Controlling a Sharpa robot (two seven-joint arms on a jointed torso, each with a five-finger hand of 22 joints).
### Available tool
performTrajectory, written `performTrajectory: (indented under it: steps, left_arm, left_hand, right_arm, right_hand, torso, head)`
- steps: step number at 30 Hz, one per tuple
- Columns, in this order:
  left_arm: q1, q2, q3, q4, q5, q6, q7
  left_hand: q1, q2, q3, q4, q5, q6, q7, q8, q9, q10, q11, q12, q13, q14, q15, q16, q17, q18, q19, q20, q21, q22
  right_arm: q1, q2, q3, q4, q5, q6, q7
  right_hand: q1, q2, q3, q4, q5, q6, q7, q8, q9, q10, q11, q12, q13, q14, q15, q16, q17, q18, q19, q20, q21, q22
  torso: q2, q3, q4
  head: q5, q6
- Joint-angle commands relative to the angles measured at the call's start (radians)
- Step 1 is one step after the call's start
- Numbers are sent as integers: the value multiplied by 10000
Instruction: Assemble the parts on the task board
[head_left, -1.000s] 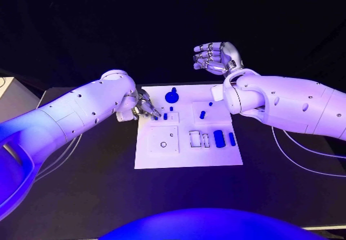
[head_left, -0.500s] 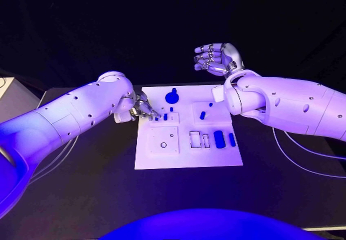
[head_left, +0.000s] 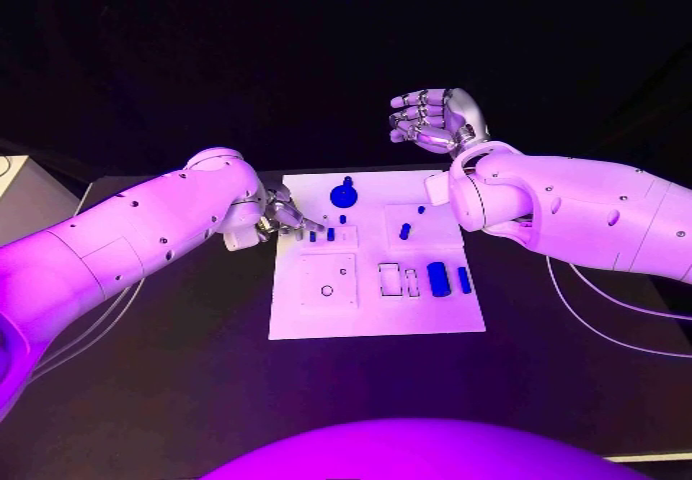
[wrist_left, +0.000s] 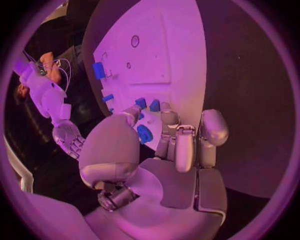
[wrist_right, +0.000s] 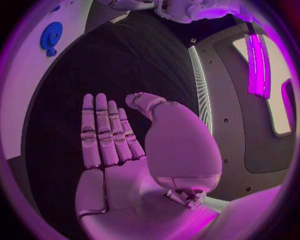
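Black matte table (head_left: 173, 370) across the lower frame, dark room beyond. Centre of frame: one white rectangular task board (head_left: 375, 315), flat and smooth, bare along its near edge. Further up it, a square inset plate with a small ring hole (head_left: 327, 290) at left; to its right two upright white frames (head_left: 394, 278), then two blue blocks, one wide and rounded (head_left: 438, 278), one slimmer (head_left: 464, 277). Beyond those, one short blue peg (head_left: 405, 230) on a second square plate, a tiny blue stud (head_left: 421, 209) just past it. Three small blue pegs (head_left: 330, 233) by the left hand (head_left: 278, 217), whose silver fingertips reach down onto the board's left edge among them; whether pinching one, cannot tell. In the left wrist view, fingers (wrist_left: 167, 131) bent over blue pieces. Near the far edge, one round blue knob-shaped part (head_left: 345, 193). Upper right, above the board's far corner: right hand (head_left: 433, 117) raised, fingers apart and loosely curled, holding nothing; palm flat and bare in the right wrist view (wrist_right: 125, 150). No legible writing.
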Motion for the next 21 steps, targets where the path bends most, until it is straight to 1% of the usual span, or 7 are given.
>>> performTrajectory:
  steps: [1,4,10,16,17,20,21]
  left_arm:
    - [-2,-84,75,205,512,-687,241]
    - [-12,-207,187,395,985,-1001,504]
    - [-54,-433,482,713,1920,-1549,1086]
    - [-78,-581,620,863,2087,-2457,2234]
    - [-86,-589,629,873,1951,-2638,2543]
    - [-117,-581,636,889,1402,-3077,3417]
    - [-130,-569,631,888,1178,-3250,3744]
  left_hand:
    - [-109,24,-128,-9,-35,-24,17,29,13,-21,-14,-86,-157,802,-42,-31,1906,-103,-20,5,-97,-108]
    - [-53,73,-337,-11,-35,-211,79,-50,10,-252,40,-260,-414,700,-4,-132,1646,-54,-219,23,-262,-394]
    - [421,341,-1219,-9,-35,-1217,571,-553,-123,-1819,502,-1173,-1703,-53,397,-775,163,249,-1521,329,-1350,-2091]
    - [1734,873,-1770,-15,-4,-1880,1017,-810,-356,-2997,974,-1657,-1993,-1949,843,-2153,-2599,647,-3366,752,-3068,-4315]
    - [3093,1173,-1123,-343,4,-2000,1083,-891,-487,-3504,973,-1982,-2198,-3232,912,-3141,-4246,653,-3645,840,-3442,-4511]
    - [4605,902,217,-381,-2,-2006,1162,-1210,-944,-4009,1100,-2645,-2724,-4119,978,-3861,-5297,690,-3801,926,-3924,-4801]
    - [5089,609,916,-444,-8,-1906,1237,-1381,-1210,-3957,1155,-2917,-2998,-4252,1004,-3974,-5533,686,-3755,913,-3976,-4841]
  right_arm:
    - [-12,-14,4,23,-18,148,80]
    - [-18,-26,4,24,-18,146,79]
    - [-28,-51,3,28,-18,147,78]
    - [-33,-82,3,40,-18,150,76]
    - [-33,-86,3,41,-18,152,74]
    - [-34,-95,3,42,-18,169,69]
    - [-34,-98,3,42,-18,180,67]
  right_hand:
    - [-59,-1,-23,-52,65,-50,351,-40,-9,1,43,-59,-8,-34,69,-44,-9,45,3,56,-38,-8]
    - [-53,3,-20,-59,70,-53,354,-43,-11,-2,45,-60,-17,-35,70,-52,-14,46,-1,57,-38,-20]
    - [-53,3,-20,-59,70,-53,354,-43,-11,-2,45,-60,-17,-35,70,-52,-14,46,-1,57,-38,-20]
    - [-53,3,-20,-59,70,-53,354,-43,-11,-2,45,-60,-17,-35,70,-52,-14,46,-1,57,-38,-20]
    - [-53,3,-20,-59,70,-53,354,-43,-11,-2,45,-60,-17,-35,70,-52,-14,46,-1,57,-38,-20]
    - [-53,3,-20,-59,70,-53,354,-43,-11,-2,45,-60,-17,-35,70,-52,-14,46,-1,57,-38,-20]
    - [-48,8,-16,-67,78,-56,357,-47,-13,-4,48,-62,-30,-36,73,-63,-20,47,-6,61,-37,-37]
  torso:
    - [10,5,-6]
    - [7,-1,-4]
    - [3,14,-4]
    - [4,17,2]
    - [4,17,2]
    - [-1,20,2]
    - [1,18,0]
  head:
    - [3,33]
    - [-5,51]
    - [-6,79]
    - [-33,140]
    - [-33,140]
    - [-46,168]
    - [-47,176]
